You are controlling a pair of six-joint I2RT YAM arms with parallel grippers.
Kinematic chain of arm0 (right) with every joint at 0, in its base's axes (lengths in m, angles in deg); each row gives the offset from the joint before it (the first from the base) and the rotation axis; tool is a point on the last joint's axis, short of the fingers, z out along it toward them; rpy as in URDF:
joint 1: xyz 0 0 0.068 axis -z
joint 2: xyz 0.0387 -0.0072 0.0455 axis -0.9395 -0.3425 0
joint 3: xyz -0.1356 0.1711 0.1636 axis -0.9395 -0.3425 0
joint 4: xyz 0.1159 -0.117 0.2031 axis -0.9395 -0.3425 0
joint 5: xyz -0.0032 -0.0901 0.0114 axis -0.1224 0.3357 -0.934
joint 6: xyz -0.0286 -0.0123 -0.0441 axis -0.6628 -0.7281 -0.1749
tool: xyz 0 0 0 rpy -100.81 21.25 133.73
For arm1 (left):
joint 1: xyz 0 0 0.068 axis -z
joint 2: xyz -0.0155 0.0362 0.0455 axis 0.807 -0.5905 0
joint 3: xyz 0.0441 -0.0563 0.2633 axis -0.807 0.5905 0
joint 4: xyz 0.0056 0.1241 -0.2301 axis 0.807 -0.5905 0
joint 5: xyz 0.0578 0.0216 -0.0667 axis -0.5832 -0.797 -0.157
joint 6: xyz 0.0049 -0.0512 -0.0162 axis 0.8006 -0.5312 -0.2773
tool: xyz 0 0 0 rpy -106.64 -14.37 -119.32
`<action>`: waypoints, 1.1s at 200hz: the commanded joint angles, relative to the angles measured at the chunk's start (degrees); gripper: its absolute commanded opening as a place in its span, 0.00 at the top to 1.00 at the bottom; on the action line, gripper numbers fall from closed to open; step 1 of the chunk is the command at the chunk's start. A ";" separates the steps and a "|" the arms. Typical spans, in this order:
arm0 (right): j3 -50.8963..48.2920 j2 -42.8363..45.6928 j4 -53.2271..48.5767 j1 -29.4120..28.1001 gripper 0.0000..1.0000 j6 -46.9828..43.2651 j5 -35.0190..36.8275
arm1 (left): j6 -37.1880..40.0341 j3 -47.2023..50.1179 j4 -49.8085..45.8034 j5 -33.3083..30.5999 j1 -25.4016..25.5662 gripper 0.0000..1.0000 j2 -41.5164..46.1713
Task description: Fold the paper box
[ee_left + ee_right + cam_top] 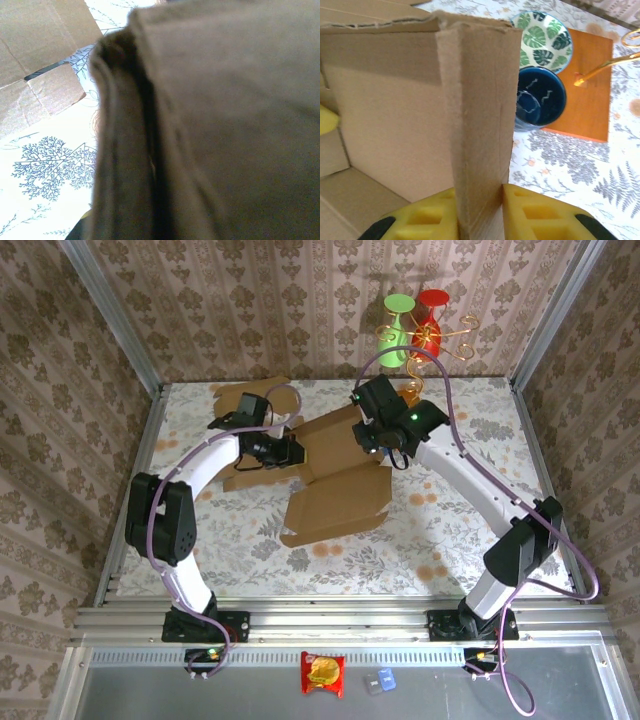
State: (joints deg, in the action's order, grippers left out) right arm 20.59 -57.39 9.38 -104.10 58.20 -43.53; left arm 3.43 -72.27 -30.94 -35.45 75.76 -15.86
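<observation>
Paper box (335,495) lies mid-worktop (470,550), half opened out, between both arms. Right fingers (540,215) are closing around an upright cardboard wall at the box's far right side, yellow pads on either side. Left fingers (283,452) sit at the box's left edge, closed tight. My wrist camera there gives mostly blurred brown card, so I cannot tell whether card is between them. Past the right wall: leaf-patterned bowl (545,37) and dark blue bowl (540,97) by an orange board (592,75).
</observation>
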 commanded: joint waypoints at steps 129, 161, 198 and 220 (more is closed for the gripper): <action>4.29 -8.01 -16.23 -2.62 1.00 14.73 22.69 | -2.41 -9.62 -15.89 -16.05 8.08 1.00 -1.19; 1.93 -7.77 -15.61 -3.53 1.00 16.82 21.91 | -4.27 -8.30 -14.69 -17.60 8.54 1.00 -1.10; -2.77 -6.25 -14.30 -4.95 1.00 20.87 20.94 | -5.52 -3.24 -9.99 -19.44 9.13 0.88 -0.41; -6.26 -5.81 -12.89 -5.72 1.00 22.96 19.42 | -6.53 1.37 -5.57 -20.46 9.32 0.88 -0.51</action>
State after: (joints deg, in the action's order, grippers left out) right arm 17.59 -64.80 -2.73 -109.00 77.17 -25.00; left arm -1.20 -75.04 -40.60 -52.83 85.05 -16.61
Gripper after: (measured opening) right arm 0.078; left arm 0.121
